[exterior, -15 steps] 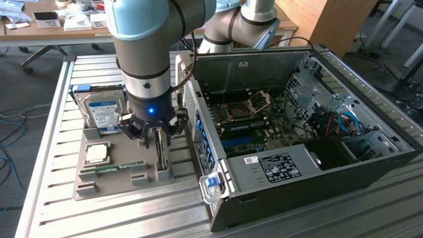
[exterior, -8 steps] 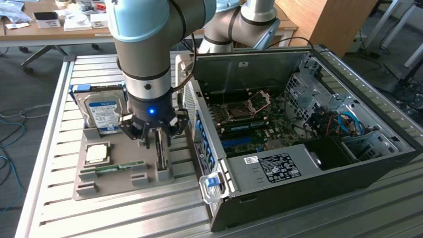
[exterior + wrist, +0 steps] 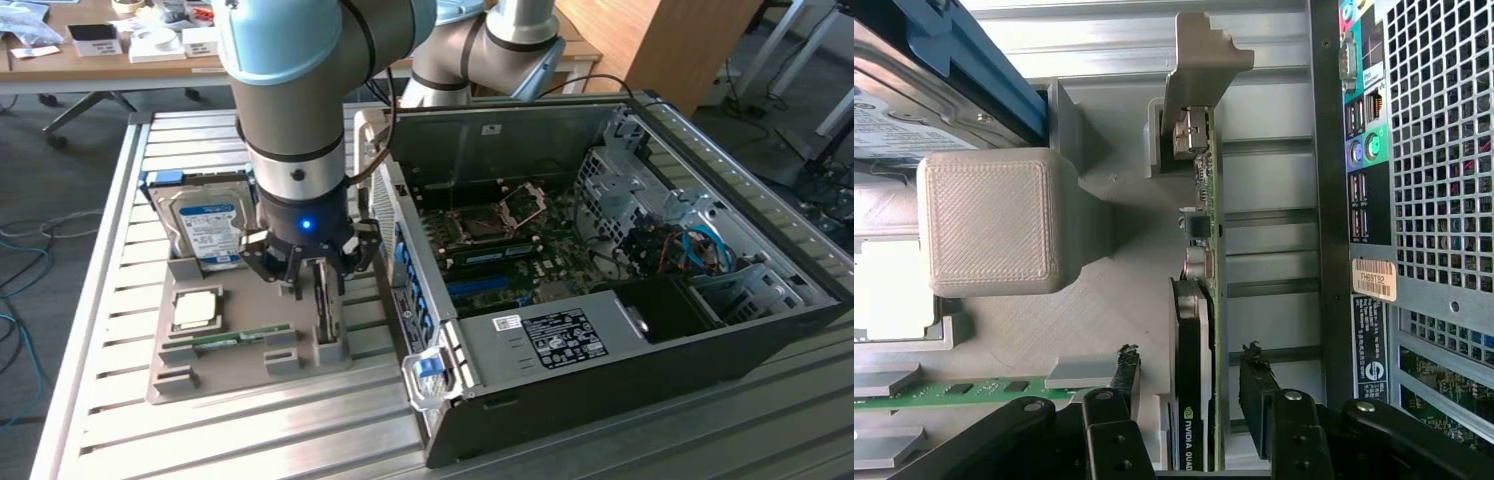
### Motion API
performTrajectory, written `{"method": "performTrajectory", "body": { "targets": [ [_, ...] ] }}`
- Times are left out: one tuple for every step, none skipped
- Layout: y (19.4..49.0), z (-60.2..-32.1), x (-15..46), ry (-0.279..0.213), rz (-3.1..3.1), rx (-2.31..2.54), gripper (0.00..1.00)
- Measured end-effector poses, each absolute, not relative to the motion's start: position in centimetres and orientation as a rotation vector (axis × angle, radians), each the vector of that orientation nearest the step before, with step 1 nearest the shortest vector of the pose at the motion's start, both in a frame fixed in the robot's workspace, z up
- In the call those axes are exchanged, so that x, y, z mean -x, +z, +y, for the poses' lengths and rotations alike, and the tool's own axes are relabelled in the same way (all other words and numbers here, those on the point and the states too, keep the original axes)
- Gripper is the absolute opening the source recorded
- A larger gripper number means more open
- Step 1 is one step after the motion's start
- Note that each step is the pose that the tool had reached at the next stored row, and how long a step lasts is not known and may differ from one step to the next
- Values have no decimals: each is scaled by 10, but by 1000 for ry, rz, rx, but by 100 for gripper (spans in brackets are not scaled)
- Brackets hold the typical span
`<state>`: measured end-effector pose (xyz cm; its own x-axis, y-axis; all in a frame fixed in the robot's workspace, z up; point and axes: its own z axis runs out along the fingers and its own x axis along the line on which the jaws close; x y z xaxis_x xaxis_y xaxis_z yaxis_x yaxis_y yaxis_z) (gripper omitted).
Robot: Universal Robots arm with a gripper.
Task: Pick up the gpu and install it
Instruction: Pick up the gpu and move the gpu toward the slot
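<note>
The gpu (image 3: 326,315) stands on edge in a slot of the grey holder tray (image 3: 247,380), just beside the open computer case (image 3: 747,330). My gripper (image 3: 318,272) is lowered right over it. In the wrist view the gpu (image 3: 1194,330) appears edge-on, a dark card with its pale bracket at the far end. My gripper (image 3: 1190,385) is open and straddles the card. One black finger stands on each side, with a small gap to the card on both. The motherboard (image 3: 521,245) lies exposed inside the case.
On the tray are a hard drive (image 3: 210,222) with a blue-white label, a square CPU (image 3: 196,308) and a green memory stick (image 3: 227,338). The case's rear panel (image 3: 1434,150) runs close alongside the card. A grey tray block (image 3: 989,220) stands on the other side.
</note>
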<state>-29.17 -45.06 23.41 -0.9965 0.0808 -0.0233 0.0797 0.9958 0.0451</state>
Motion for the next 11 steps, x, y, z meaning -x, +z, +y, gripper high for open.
{"method": "performTrajectory", "body": {
  "targets": [
    [234,-451,292,69,3113,-125,52],
    [234,-451,292,69,3113,-125,52],
    [234,-451,292,69,3113,-125,45],
    [234,-451,292,69,3113,-125,45],
    [234,-451,292,69,3113,-125,45],
    [234,-450,292,69,3113,-125,45],
    [233,-450,292,69,3113,-126,45],
    [233,-449,292,69,3113,-125,45],
    [233,-448,292,70,3113,-125,45],
    [233,-447,292,71,3113,-125,45],
    [232,-447,292,73,3113,-125,45]
  ]
}}
